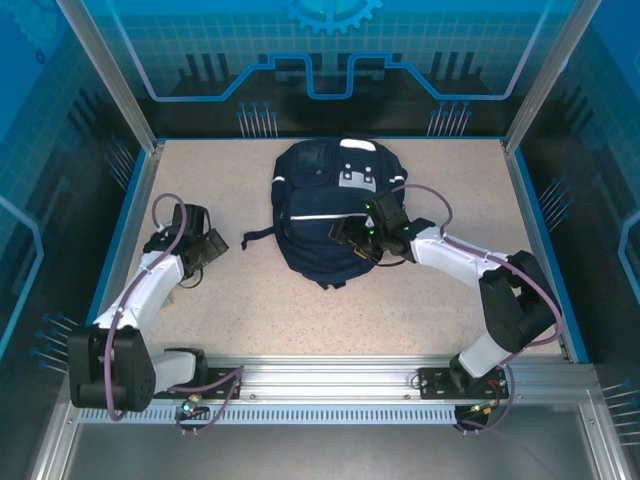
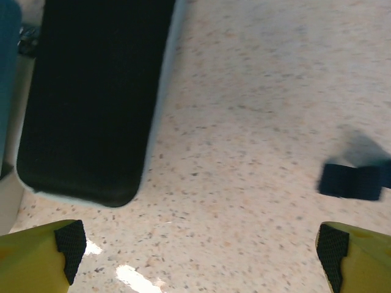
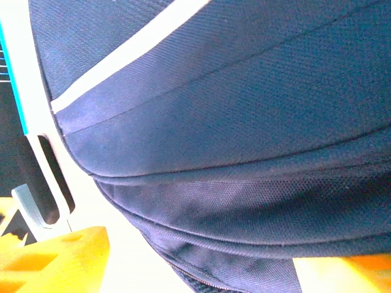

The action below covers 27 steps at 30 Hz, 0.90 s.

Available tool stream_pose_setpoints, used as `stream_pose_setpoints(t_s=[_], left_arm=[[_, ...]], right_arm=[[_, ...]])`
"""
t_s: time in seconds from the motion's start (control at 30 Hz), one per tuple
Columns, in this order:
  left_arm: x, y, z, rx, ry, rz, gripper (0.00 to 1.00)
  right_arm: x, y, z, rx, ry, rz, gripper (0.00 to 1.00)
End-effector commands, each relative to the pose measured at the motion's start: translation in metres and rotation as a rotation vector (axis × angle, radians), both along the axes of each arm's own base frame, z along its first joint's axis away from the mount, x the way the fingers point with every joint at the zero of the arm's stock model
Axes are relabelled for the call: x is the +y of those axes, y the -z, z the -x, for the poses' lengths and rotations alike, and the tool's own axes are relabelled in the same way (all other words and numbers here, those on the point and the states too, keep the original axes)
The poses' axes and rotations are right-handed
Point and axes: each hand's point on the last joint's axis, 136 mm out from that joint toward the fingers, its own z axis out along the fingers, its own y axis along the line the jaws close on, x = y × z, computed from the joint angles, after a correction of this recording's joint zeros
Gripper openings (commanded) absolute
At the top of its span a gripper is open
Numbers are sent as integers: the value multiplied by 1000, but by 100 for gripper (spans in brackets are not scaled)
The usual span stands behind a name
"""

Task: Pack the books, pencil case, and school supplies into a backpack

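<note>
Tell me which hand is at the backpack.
The right hand, over the near right of the backpack; the left hand is apart, over bare table to its left.

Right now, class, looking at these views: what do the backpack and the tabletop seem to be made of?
Backpack: probably woven synthetic fabric, matte navy; fine weave and stitched seams show close up. Its white stripe looks smoother, perhaps reflective tape. Tabletop: hard, beige, speckled like stone composite or laminate; faint glare suggests a slight sheen.
</note>
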Motion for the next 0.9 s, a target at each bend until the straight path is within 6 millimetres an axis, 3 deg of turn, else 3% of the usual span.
stream_pose_setpoints(t_s=[0.0,0.2,0.4,0.63,0.87], left_arm=[[14,12,-2,39,-88,-41,99],[48,16,-20,156,-136,-195,99],[59,27,-36,200,-144,-176,99],[23,56,-55,235,-7,2,91],[-35,54,-39,248,168,72,89]], right_arm=[[6,-18,7,-57,-70,7,81],[7,-21,12,-93,-123,26,92],[10,-18,13,-83,-146,22,94],[15,-14,15,-58,-158,9,94],[13,-20,18,-75,-139,3,94]])
